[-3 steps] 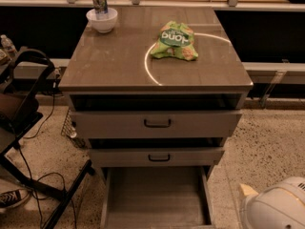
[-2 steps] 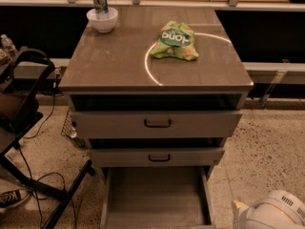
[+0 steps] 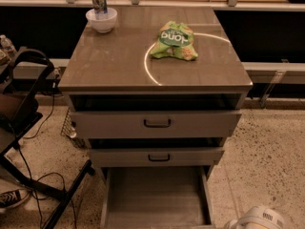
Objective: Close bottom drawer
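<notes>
Nothing of the closing is done yet, as I judge it: the bottom drawer stands pulled far out, its bare grey floor open to view just left of my pincer and a little above it. Its front panel runs off the lower edge, where I cannot see it. My pincer sits low at the right, with only a white rounded housing showing, near the drawer's right side wall but apart from it; whether it is open or closed I cannot tell. The whole push is left to do. I would need to reach the front panel, below and left of my pincer, and drive it in under the middle drawer, which lies up and left and itself juts out a little
</notes>
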`<state>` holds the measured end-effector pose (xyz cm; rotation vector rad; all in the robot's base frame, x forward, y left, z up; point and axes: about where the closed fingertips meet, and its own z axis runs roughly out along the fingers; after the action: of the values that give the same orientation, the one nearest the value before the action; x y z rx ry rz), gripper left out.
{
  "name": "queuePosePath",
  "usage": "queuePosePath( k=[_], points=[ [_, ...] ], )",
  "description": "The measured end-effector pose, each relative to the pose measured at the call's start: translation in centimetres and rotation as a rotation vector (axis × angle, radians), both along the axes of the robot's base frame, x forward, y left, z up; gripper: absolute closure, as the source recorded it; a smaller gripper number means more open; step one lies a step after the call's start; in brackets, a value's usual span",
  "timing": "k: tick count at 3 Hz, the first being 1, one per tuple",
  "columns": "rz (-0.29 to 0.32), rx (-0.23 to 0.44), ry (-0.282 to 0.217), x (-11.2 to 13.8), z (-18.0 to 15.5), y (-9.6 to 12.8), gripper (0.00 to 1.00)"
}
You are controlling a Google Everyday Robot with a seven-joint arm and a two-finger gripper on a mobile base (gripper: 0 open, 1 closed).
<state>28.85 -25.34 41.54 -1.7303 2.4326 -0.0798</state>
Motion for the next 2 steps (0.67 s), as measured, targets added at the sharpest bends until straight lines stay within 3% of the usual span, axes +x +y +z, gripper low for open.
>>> queuePosePath(
  k=[1, 2],
  points=[
    [0.027, 0.006, 0.017, -0.5, -3.8, 1.6, 0.93],
    [0.088, -0.009, 0.000, -0.4, -4.8, 1.9, 1.00]
  ],
)
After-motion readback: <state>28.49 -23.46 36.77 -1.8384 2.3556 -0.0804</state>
